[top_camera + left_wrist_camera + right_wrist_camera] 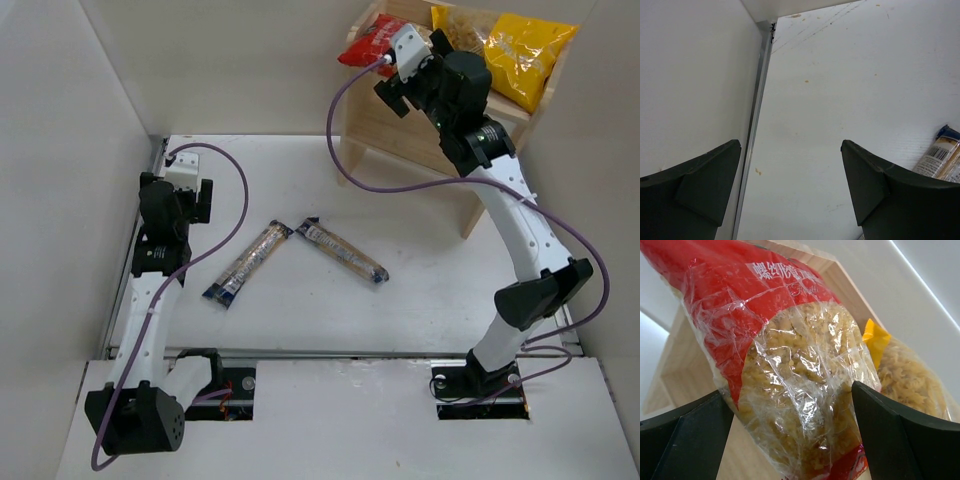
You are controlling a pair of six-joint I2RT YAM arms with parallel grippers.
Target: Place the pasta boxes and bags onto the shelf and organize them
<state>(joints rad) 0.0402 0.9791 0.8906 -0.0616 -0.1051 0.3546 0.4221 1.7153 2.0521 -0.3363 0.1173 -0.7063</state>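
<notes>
**Right claw** (787,392): fingers are spread wide, 1 on each side of the red bag (780,365). No clamping is seen, and contact with the film cannot be told.

**Left claw** (790,145): fingers are held apart, nothing is gripped, and it is poised over the white surface (420,300) beside the left wall.

**Red bag:** glossy, crinkled plastic with a clear window through which spiral pasta is seen. It is set on the top tier of the shelf (400,135), at its left end.

**Yellow bag** (525,55): crinkly film, bulging and pillow-shaped. It is placed on the same tier, just right of the red bag.

**Shelf:** pale, unfinished wood with straight side legs, stood at the far right of the surface.

**2 spaghetti packs** (247,262) (342,250): long and slim, with dark-blue ends and clear middles. They are laid flat at mid-surface in an inverted V, far ends close together, well apart from the shelf.
</notes>
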